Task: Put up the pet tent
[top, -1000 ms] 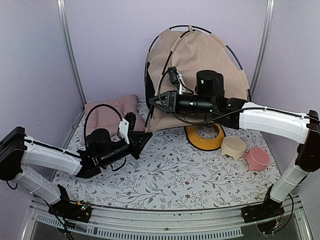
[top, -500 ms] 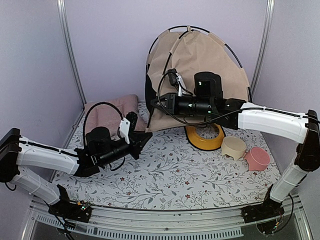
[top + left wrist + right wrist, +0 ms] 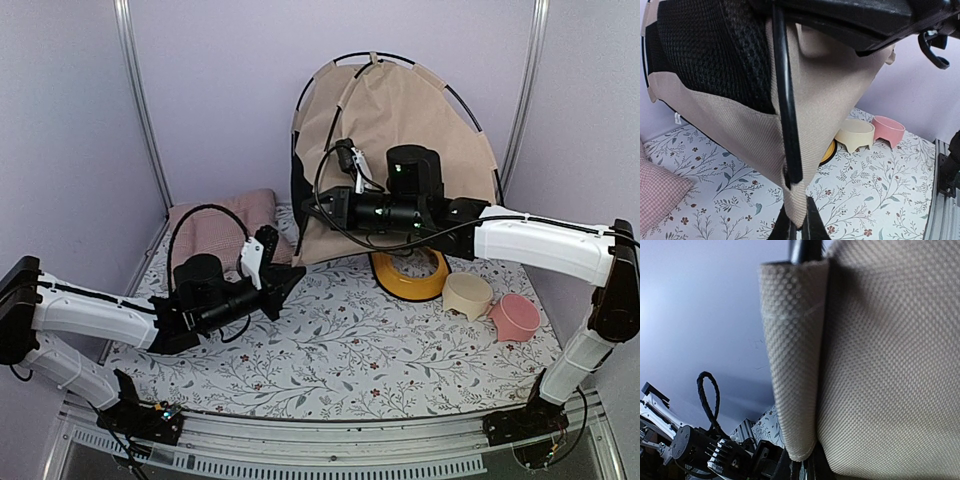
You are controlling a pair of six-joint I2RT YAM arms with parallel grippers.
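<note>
Tan woven fabric dominates the scene: the large beige pet tent, framed by thin black poles that arc over its top, is held up in the air above the floral-print table cover, close to the purple rear wall. A black mesh lining shows along its left side. The right gripper reaches across the front of the tent to that left edge, up off the table. In its wrist view its fingers are pressed together on the lower end of a fabric sleeve, and a black pole comes out of the top of that sleeve. The left gripper sits lower, at the tent's bottom left corner well above the table cover, and its wrist view shows its two fingers pinching the hanging tip of the tan fabric, beside a pole that runs down to that corner. A yellow oval bowl stand lies below the tent on the right. A cream bowl and a pink bowl stand close together to the right of the stand. A pink checked quilted cushion lies at the back left, beside the tent.
</note>
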